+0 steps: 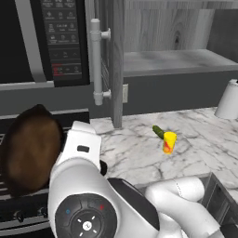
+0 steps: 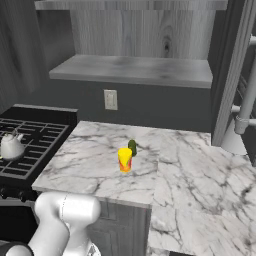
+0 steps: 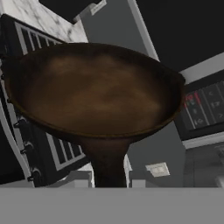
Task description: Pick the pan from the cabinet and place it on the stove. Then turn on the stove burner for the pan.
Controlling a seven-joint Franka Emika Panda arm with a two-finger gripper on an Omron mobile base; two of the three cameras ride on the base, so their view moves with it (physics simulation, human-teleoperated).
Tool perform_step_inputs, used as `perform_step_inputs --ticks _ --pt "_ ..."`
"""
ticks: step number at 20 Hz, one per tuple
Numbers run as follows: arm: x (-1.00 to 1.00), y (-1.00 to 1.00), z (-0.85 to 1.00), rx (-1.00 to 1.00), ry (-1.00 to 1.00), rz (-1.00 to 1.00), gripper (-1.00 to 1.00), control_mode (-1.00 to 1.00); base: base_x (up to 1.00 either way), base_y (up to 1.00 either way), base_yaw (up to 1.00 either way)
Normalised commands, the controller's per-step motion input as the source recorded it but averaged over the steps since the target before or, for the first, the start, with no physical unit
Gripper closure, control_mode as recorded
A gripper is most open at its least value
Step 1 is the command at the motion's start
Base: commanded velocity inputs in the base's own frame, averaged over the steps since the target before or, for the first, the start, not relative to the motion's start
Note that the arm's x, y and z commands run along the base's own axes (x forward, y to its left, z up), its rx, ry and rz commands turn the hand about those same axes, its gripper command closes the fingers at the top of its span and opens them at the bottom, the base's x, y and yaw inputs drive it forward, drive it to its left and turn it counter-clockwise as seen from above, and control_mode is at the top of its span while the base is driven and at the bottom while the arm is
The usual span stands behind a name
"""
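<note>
The pan point(image 3: 96, 87), a round dark-brown skillet, takes up most of the hand view, and its handle runs down to my gripper point(image 3: 109, 181), which is shut on it. In the left base view the pan point(image 1: 29, 148) hangs tilted over the stove point(image 1: 14, 211), beside my white arm, which hides the hand. The black grates and front knobs of the stove point(image 3: 65, 151) lie beneath the pan. The cabinet point(image 1: 176, 60) stands open, its door with the pale bar handle point(image 1: 96, 60) swung out and its shelf point(image 2: 135, 67) bare.
A small white kettle point(image 2: 11, 146) sits on the stove's grates point(image 2: 35, 145). On the marble counter point(image 2: 190, 165) stand a yellow-and-red item point(image 2: 125, 159) and a green one point(image 2: 132, 146). The black microwave point(image 1: 42, 37) hangs above the stove. A white roll point(image 1: 228, 100) stands at the far right.
</note>
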Motion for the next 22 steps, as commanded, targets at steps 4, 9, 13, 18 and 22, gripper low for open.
perform_step_inputs --ticks 4,9,13,18,22 --pt "0.0 0.0 0.0 0.04 0.0 -0.09 1.0 -1.0 0.0 0.0 0.0" --pt "0.0 0.01 0.0 0.02 0.0 -0.08 1.0 -1.0 0.0 0.0 0.0" --pt "0.0 0.34 -0.01 0.0 0.04 -0.02 1.0 -1.0 0.0 0.0 0.0" --pt "0.0 0.64 0.0 0.0 0.06 0.0 1.0 -1.0 0.0 0.0 0.0" --pt "0.0 0.62 -0.01 0.01 0.05 0.01 1.0 -1.0 0.0 0.0 0.0"
